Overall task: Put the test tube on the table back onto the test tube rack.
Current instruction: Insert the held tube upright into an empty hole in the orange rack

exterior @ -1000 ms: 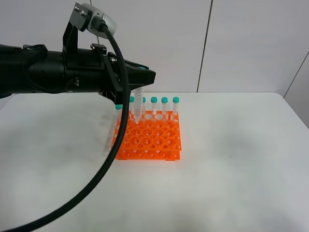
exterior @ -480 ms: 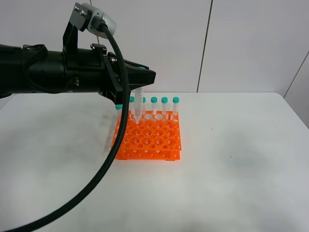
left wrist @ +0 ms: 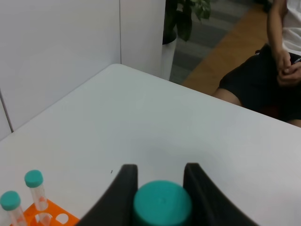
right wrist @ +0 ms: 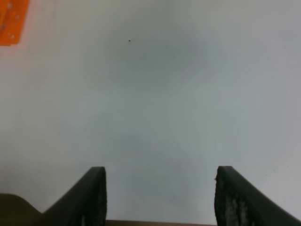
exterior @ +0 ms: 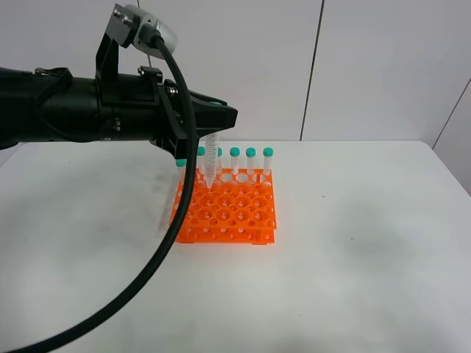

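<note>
Left tool (exterior: 221,115): closed on the teal cap of the test tube (exterior: 211,160); in the left wrist view its 2 black fingers (left wrist: 123,188) press the cap from either side.
Test tube: hangs upright from the left tool, off the surface (exterior: 368,243), cone tip pointing down in front of the test tube rack (exterior: 228,209) in the head view.
Tube tip: well above the rack's top tier, not in a hole.
Test tube rack: orange, 2 tiers, standing flat near the middle of the surface; most front holes are open.
Other tubes (exterior: 251,160): teal-capped, upright along the rack's back row, with 1 more at the rack's left edge; 2 of them show in the left wrist view.
Right tool (right wrist: 160,197): about half open, nothing between its dark fingers, above bare white surface; a corner of the rack shows at the edge of its view.
Black cable (exterior: 173,213): hangs from the left arm's camera mount in a long curve in front of the rack's left side.
</note>
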Motion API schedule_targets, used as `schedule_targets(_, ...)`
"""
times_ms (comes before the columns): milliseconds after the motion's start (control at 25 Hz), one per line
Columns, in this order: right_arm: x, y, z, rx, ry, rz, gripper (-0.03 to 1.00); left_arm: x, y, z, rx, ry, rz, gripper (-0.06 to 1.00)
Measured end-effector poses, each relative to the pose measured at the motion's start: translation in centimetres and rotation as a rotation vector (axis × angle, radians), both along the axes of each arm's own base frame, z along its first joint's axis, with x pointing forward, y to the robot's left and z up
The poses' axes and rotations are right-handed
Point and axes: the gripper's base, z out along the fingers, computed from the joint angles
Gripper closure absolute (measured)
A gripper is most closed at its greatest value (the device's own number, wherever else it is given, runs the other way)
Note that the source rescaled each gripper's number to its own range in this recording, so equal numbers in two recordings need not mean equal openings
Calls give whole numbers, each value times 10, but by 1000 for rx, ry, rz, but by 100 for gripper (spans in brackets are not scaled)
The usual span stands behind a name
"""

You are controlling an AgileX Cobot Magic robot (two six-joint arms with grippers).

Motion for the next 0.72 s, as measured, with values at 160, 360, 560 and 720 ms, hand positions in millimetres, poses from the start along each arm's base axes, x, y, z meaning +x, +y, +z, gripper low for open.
schedule_targets(160, -4, 0, 2, -3, -44, -1, 43, 0, 0, 0, 0, 0, 0, 94)
schedule_targets(360, -24, 2, 5, -15, -179, -2, 43, 0, 0, 0, 0, 0, 0, 94)
schedule_targets(560, -35, 3, 5, -12, -246, 57, 43, 0, 0, 0, 0, 0, -1, 94)
schedule_targets(720, -38, 3, 5, -3, -258, 115, 43, 0, 0, 0, 0, 0, -1, 94)
